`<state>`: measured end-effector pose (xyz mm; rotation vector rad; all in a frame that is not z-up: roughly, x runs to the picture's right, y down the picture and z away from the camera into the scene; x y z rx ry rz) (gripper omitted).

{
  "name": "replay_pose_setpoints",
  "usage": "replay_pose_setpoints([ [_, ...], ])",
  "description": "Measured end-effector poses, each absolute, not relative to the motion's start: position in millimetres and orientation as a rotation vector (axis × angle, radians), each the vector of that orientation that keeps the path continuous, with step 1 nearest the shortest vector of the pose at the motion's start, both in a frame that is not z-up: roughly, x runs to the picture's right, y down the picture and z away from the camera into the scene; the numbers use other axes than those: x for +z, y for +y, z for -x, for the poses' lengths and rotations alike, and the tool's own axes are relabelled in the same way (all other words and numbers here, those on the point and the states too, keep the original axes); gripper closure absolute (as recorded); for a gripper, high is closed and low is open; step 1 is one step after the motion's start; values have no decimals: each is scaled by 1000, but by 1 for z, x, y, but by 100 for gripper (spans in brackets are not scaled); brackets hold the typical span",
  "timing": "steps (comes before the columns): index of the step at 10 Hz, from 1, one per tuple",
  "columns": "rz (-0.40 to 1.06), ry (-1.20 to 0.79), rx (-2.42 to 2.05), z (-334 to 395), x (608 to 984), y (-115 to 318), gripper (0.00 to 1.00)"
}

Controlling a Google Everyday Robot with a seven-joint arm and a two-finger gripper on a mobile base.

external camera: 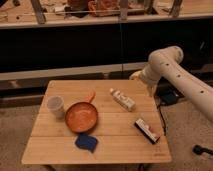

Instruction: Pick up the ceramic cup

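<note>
Where the slatted wooden worktop reaches its left side, the cup stands upright, mouth up, its long axis vertical. It is plain, off-white and slightly tapered to the base. Just to its right lies a round orange pan, handle angled toward the back. A blue sponge sits near the front. The gripper hangs at the back right edge, well apart from the cup; how it is set cannot be told.

1. Cup stands at 10 o'clock of the pan, just beside it.
2. Sponge lies at 6, bottle at 2, box at 3.
3. Gripper hangs at 2, near the table's far edge.
</note>
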<state>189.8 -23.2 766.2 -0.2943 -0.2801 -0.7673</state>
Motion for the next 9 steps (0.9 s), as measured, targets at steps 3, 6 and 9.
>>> replay_pose_setpoints([
  [3, 276, -292, -816, -153, 768, -31, 20],
  [6, 262, -307, -865, -124, 765, -28, 20],
  [9, 252, -319, -926, -86, 761, -27, 20],
])
